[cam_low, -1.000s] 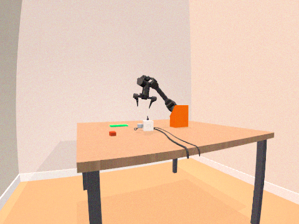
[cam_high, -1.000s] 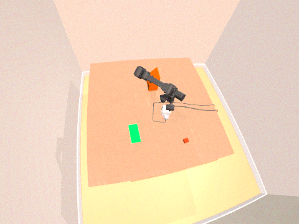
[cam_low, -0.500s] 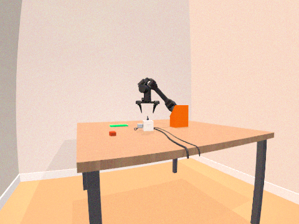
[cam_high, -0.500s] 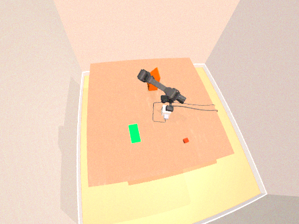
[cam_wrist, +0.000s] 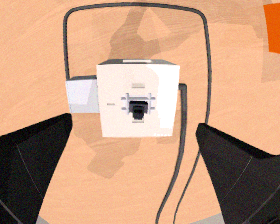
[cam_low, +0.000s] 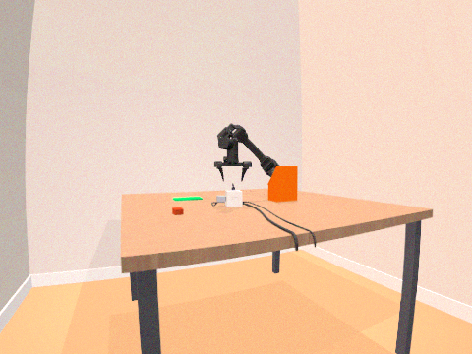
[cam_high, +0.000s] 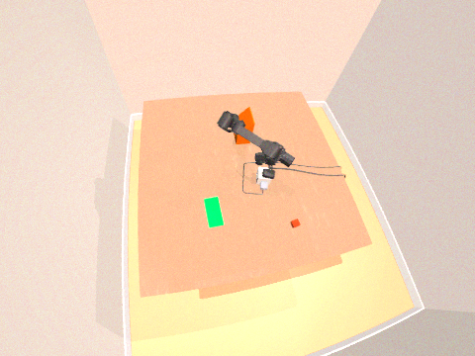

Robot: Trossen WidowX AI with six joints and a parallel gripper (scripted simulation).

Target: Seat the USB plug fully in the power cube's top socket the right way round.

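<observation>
On the big table (cam_high: 173,253) (cam_low: 197,232), seen from the top, the robot arm (cam_high: 252,136) (cam_low: 256,148) reaches over the white power cube (cam_high: 260,175) (cam_low: 233,199) (cam_wrist: 115,122). From the side, the gripper (cam_low: 232,180) (cam_wrist: 136,125) hangs above the cube, pointing down. In the wrist view, its fingers are wide apart, holding nothing; the black plug (cam_low: 233,187) (cam_wrist: 138,109) sticks up from the cube's top.

Two cubes (cam_high: 264,179) (cam_low: 233,199) (cam_wrist: 138,100), one arm (cam_high: 252,138) (cam_low: 256,152), two trailing cables.

tabletop (cam_high: 173,174) (cam_low: 206,227): smooth wood-look | power cube (cam_high: 262,179) (cam_low: 233,199) (cam_wrist: 117,122): plastic-look | end effector (cam_low: 233,175) (cam_wrist: 136,125): matt black
</observation>
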